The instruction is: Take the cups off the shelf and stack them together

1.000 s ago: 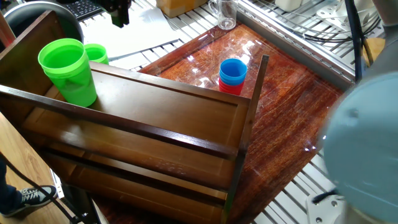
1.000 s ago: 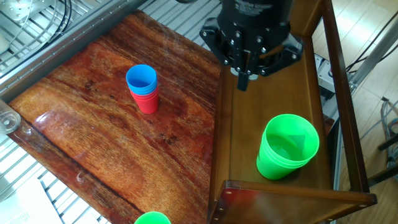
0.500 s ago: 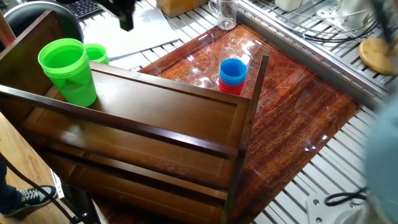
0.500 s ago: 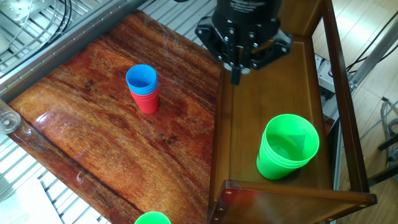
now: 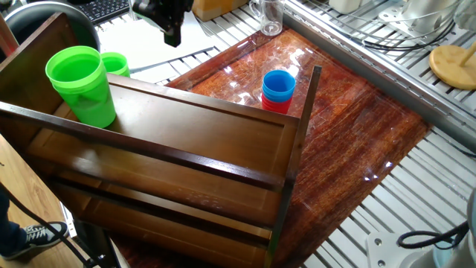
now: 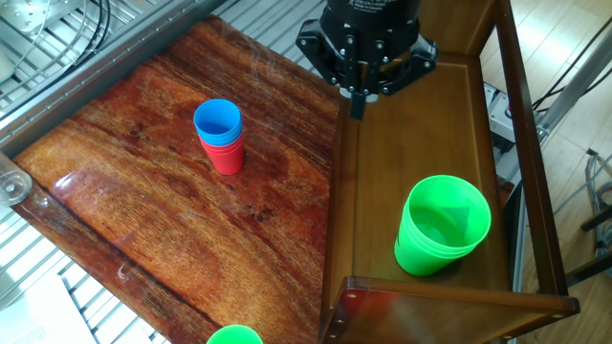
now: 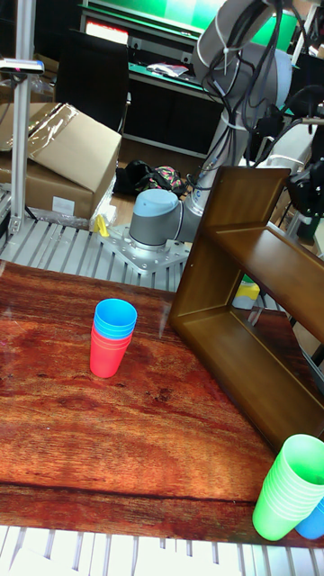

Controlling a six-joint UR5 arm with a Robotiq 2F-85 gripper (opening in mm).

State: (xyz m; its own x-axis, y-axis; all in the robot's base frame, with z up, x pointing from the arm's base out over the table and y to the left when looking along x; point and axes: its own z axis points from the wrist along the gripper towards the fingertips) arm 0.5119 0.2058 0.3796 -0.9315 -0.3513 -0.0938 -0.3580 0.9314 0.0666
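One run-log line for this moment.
stacked: blue plastic tumbler in red one, on tabletop | on shelf: green tumbler | gripper: holding nothing, above shelf

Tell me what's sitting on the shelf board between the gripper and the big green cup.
Nothing: in the other fixed view, only bare board of the shelf lies between the gripper and the green cup.

I saw the blue cup point(image 6: 218, 121) nested upright inside the red cup point(image 6: 227, 158), the pair standing on the tabletop well apart from the shelf point(image 6: 421, 143). The bright green cup point(image 6: 442, 225) stood upright and open-mouthed on the top board of the shelf, near one end. The shelf was dark brown wood with flat boards, thin rails and solid end panels.
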